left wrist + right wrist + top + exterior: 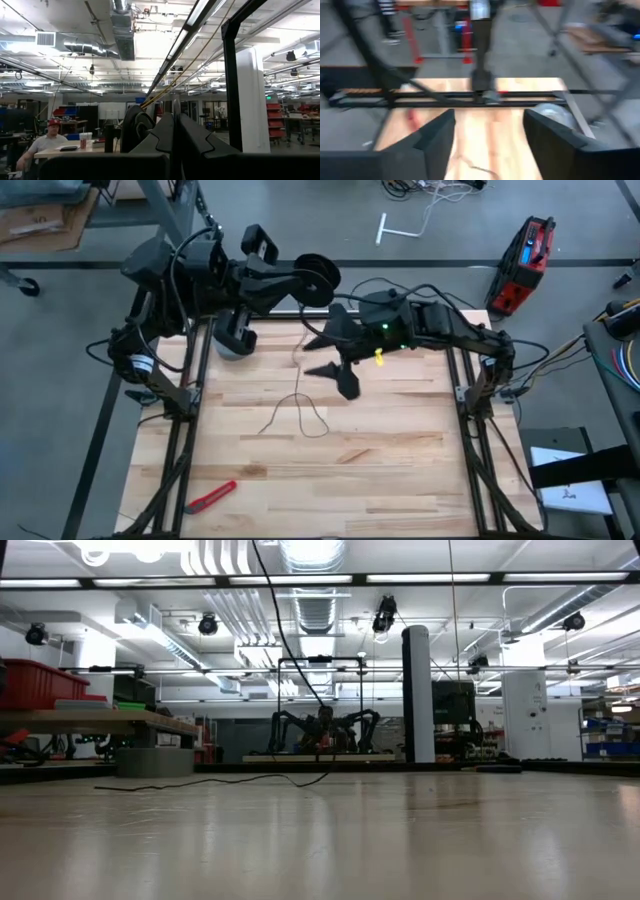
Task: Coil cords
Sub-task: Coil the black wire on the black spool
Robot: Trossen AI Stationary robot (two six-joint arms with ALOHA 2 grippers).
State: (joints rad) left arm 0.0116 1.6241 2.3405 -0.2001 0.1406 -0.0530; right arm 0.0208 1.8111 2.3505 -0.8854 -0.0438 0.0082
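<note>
Lying loose on the table mid-board, thin black cord running from its slack loops up toward the far edge. Right gripper spread wide, empty, hovering just beyond the loops, clearly nearer the slack. Left gripper farther back at the far edge, clamped on the reel, held up off the table.
</note>
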